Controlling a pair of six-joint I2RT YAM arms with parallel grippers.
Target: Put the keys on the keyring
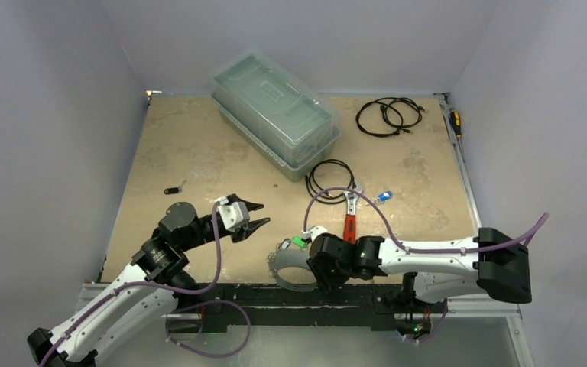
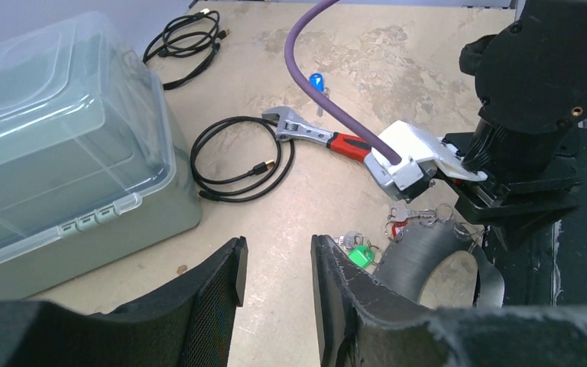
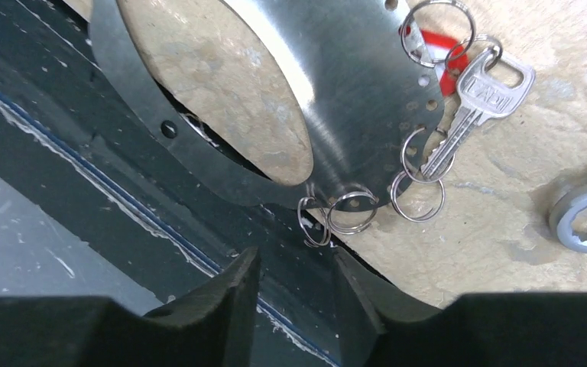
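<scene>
At the near edge of the table [image 1: 199, 153], partly over its black front rail, a flat brushed-steel keyring [image 3: 351, 92], punched with small holes and fringed with thin wire split rings, a silver key [image 3: 474, 99] with a red tag hooked on and a green-tagged key [image 2: 361, 254] just beside. Just off the band's rim, the right gripper [image 3: 294, 264], black fingers apart and holding nothing; toward the near left, the left gripper [image 1: 258, 214], likewise parted and empty. Underneath, mottled tan board, stained in patches, boxed in by plain pale walls.

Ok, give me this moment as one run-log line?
left jaws: open, empty | right jaws: open, empty, over keyring edge | red-tagged key: at keyring rim | blue-tagged key: loose beside wrench
</scene>
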